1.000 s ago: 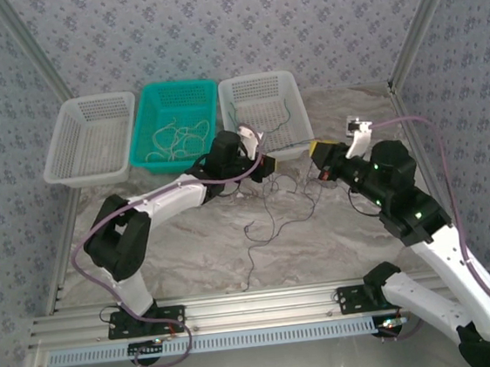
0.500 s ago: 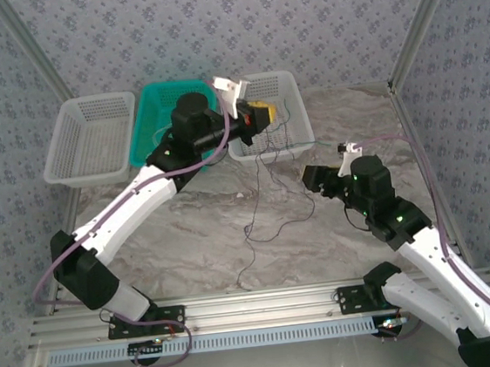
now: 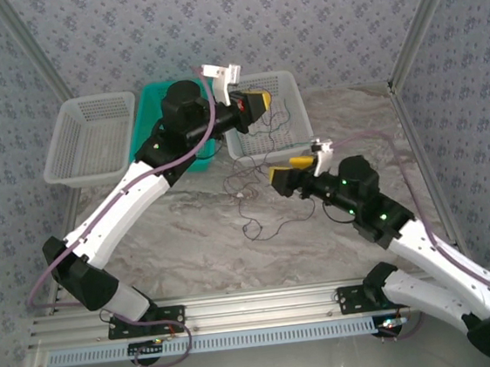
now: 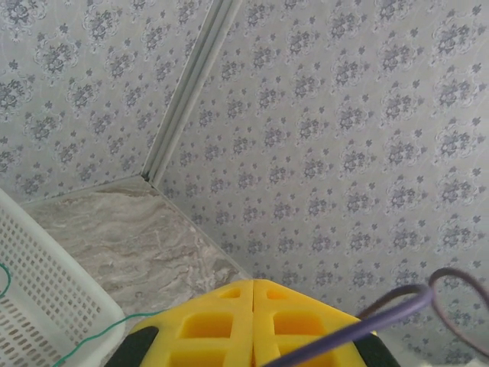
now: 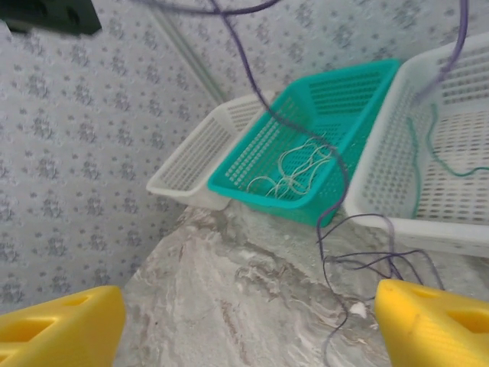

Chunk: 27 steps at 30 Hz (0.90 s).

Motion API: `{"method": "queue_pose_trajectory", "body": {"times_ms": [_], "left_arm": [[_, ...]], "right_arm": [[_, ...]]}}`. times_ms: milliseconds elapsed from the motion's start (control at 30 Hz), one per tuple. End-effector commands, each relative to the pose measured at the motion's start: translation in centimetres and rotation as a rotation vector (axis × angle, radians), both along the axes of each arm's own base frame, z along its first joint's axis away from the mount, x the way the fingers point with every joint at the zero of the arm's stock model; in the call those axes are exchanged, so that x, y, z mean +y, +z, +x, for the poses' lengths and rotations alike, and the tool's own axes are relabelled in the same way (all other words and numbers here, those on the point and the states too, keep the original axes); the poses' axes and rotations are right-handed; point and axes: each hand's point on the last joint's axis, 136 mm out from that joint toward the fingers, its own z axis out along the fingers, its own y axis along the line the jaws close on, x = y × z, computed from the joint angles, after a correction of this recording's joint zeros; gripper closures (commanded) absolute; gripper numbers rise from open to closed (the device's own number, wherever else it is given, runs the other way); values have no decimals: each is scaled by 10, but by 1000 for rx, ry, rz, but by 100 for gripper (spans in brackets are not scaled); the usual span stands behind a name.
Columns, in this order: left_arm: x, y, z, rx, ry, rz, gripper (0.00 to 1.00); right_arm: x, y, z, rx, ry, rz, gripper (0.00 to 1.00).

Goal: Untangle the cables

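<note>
Hovering above the white basket (image 3: 301, 112) just right of the teal basket (image 3: 148, 115), the left gripper (image 3: 254, 105) keeps its yellow jaws pressed together on a dark cable (image 3: 259, 232), which trails down to the table (image 3: 190, 242) in front of both. The right gripper (image 3: 289, 170), nearer than the teal basket and to its right, gapes wide and holds nothing. The right wrist view picks out pale cables (image 5: 294, 172) coiled inside the teal basket and a green cable (image 5: 414, 176) in the white one. Marble, with a tangled dark cable on it, runs from the baskets to the near rail (image 3: 240, 307).
</note>
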Motion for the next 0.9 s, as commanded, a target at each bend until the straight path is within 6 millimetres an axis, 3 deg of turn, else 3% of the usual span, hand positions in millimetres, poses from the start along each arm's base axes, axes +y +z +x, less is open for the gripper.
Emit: {"method": "queue_pose_trajectory", "body": {"times_ms": [0,233,433,600,767,867], "left_arm": [[8,38,-18,-36,-24,-75,100],[33,62,-32,-97,26,-88,100],[56,107,-60,-168,20,-183,100],[71,139,-78,-210,8,-222,100],[108,160,-81,-254,158,-193,100],[137,171,-79,-296,286,-154,100]], "right_arm": [[8,9,15,-128,-38,-42,10],[8,-57,38,-57,-102,-192,10],[12,-117,49,-80,-94,-301,9],[31,-157,67,3,-59,-366,14],[8,-220,81,167,-207,-445,25],[-7,-241,75,235,-264,-462,28]]}}
